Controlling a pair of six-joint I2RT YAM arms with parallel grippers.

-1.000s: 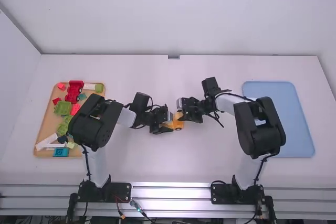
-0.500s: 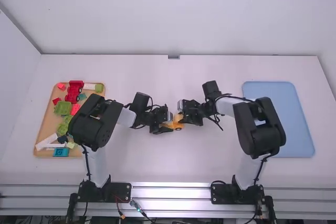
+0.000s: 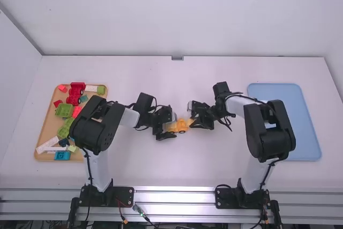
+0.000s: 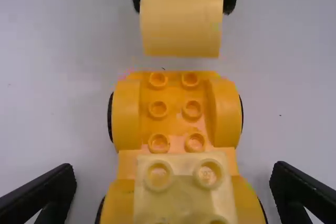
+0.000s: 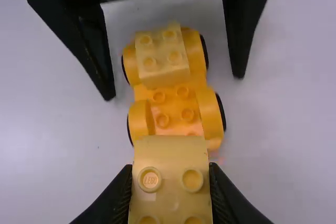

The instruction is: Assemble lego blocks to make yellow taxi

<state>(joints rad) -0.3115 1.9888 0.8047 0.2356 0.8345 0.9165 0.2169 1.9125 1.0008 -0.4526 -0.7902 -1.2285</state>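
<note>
My left gripper (image 3: pixel 171 126) and right gripper (image 3: pixel 193 118) face each other at mid-table, by the orange-yellow wheeled base (image 3: pixel 182 125). In the left wrist view, the left gripper (image 4: pixel 173 182) stands open, a finger on each side of the base (image 4: pixel 176 111), touching neither side. A pale yellow block (image 4: pixel 184 195) sits on one end of the base; the studs at the other end are bare. In the right wrist view, the right gripper (image 5: pixel 170 182) is shut on a curved yellow brick (image 5: pixel 170 158), held apart from the base.
A wooden tray (image 3: pixel 48 127) at the left holds red, green, white and blue pieces, partly behind the left arm. A blue tray (image 3: pixel 295 122) lies at the right, beside the right arm.
My right gripper has drawn back a little to the right with its brick, uncovering more of the base. The left gripper has hardly moved.
</note>
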